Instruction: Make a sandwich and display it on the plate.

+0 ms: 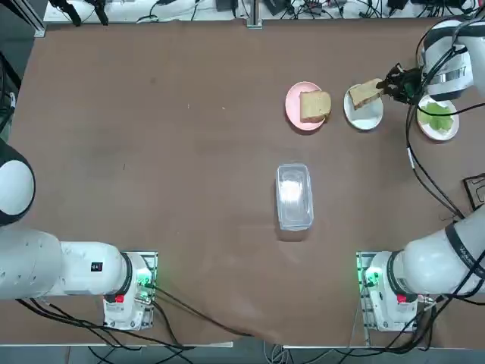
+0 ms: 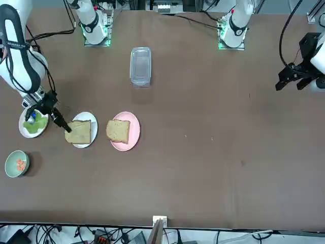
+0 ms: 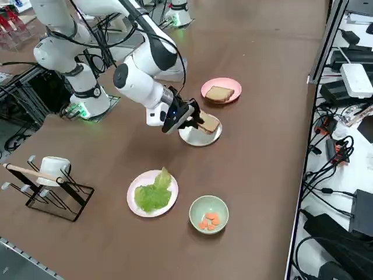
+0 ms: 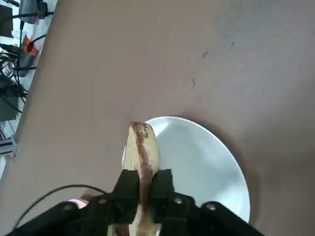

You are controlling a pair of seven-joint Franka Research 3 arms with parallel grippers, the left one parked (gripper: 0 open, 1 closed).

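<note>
The right arm [image 3: 140,70] is built of rounded, glossy white shells joined by dark grey rings, and small dark lettering is carried on one link. Its base [image 1: 390,292] is formed as a white column bolted to a metal plate, where a green light is lit and a red part is seen. Black cables are looped along the upper links and gathered in a bundle behind the base. The right gripper [image 4: 142,189] is made of matt black, blocky parts with two short square fingers [image 4: 126,186], and small round screw heads are set into its body
</note>
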